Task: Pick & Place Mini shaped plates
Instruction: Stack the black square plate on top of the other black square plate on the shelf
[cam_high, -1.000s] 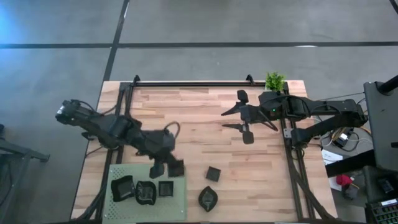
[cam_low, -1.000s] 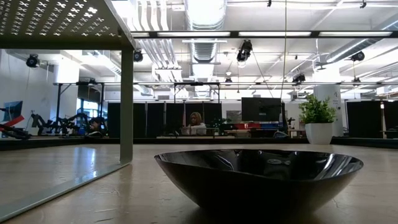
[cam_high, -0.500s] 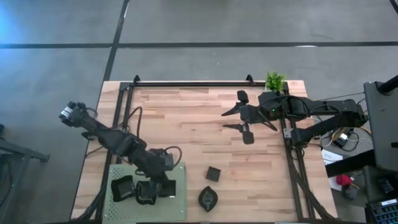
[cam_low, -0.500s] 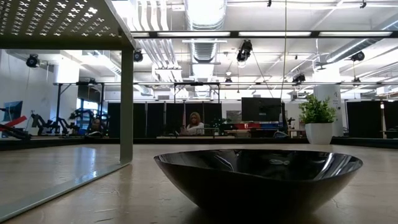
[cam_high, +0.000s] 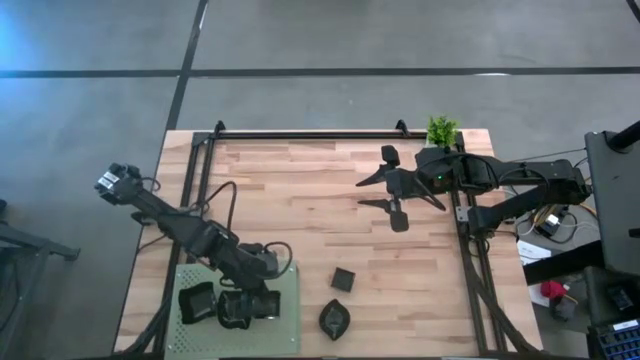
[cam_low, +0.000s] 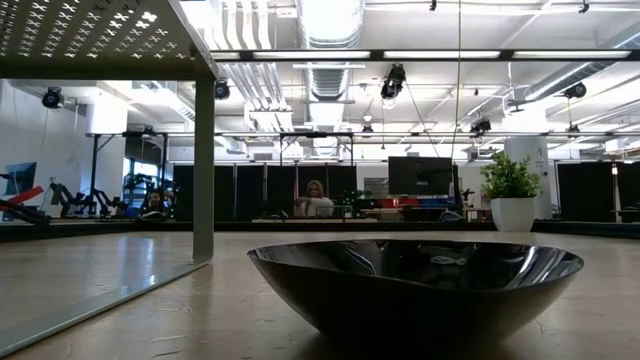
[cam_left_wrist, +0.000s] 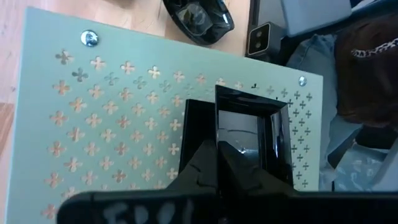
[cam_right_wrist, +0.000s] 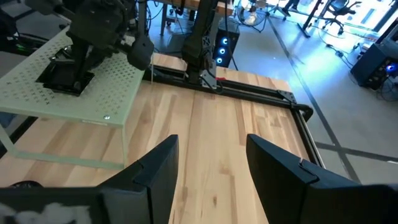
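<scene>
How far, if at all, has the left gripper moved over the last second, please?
Yes. In the high view the left gripper has come off the bare wood onto the green perforated mat, toward the table's near edge, jaws shut on a square plate.

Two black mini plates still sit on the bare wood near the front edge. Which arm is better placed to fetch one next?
Probably the right. The right gripper hovers open and empty over mid-table, while the left gripper is shut on a square plate over the green perforated mat. The small square plate and leaf-shaped plate lie between them.

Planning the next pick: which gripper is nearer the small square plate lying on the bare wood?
Left. The left gripper is over the green mat, just beside the square plate; the right gripper hovers farther off, near the table's far side.
</scene>
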